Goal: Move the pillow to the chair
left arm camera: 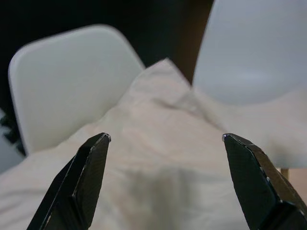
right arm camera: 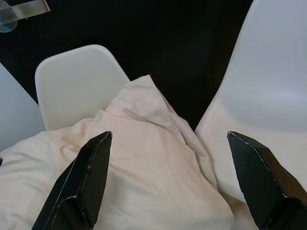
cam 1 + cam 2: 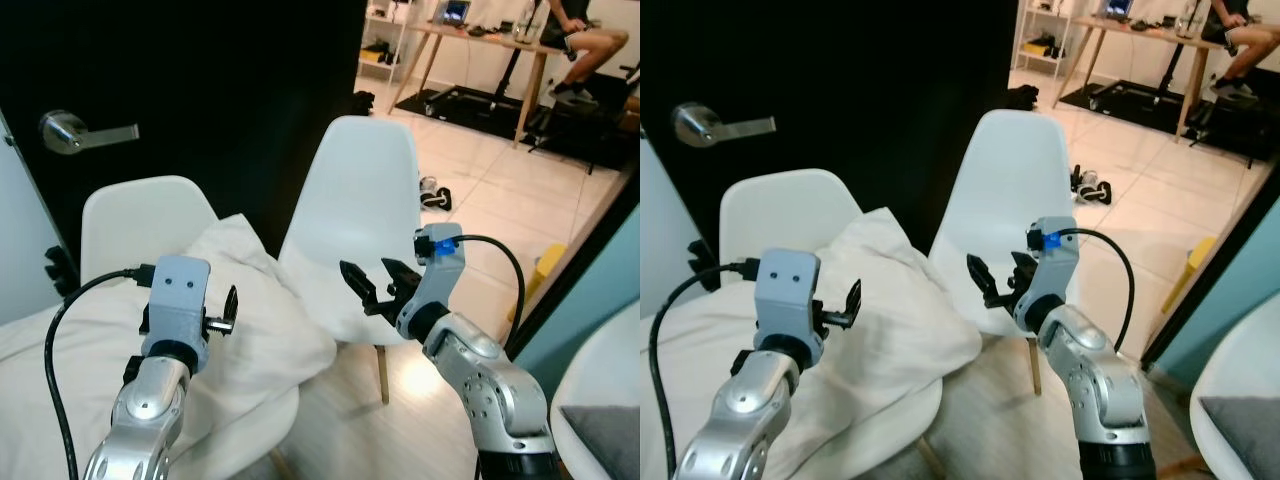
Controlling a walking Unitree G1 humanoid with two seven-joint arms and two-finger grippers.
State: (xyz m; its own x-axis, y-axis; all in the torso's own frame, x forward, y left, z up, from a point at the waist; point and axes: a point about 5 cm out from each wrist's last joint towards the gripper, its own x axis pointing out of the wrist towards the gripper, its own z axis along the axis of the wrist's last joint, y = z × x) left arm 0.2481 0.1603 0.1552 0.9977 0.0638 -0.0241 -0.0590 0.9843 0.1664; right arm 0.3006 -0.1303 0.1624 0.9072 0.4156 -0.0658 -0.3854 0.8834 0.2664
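Observation:
A cream pillow [image 3: 262, 300] lies across the seat of the left white chair [image 3: 140, 215], and its right edge reaches the seat of a second white chair [image 3: 365, 195]. My left gripper [image 3: 226, 312] hovers well short of the pillow, pointing toward it, open and holding nothing; in the left wrist view the left gripper [image 1: 165, 137] frames the pillow [image 1: 158, 158]. My right gripper [image 3: 378, 278] is open in the air, well short of the chairs and the pillow. In the right wrist view the right gripper [image 2: 170, 134] spans the pillow [image 2: 139, 158] and the chair seat [image 2: 268, 124].
Behind the chairs is a black door with a silver lever handle [image 3: 78, 130]. Tiled floor runs to the right, with shoes [image 3: 435, 195], a yellow object [image 3: 548, 265], a wooden desk [image 3: 480, 40] and a seated person [image 3: 590, 40]. Another white seat with a grey cushion [image 3: 605, 425] is at the lower right.

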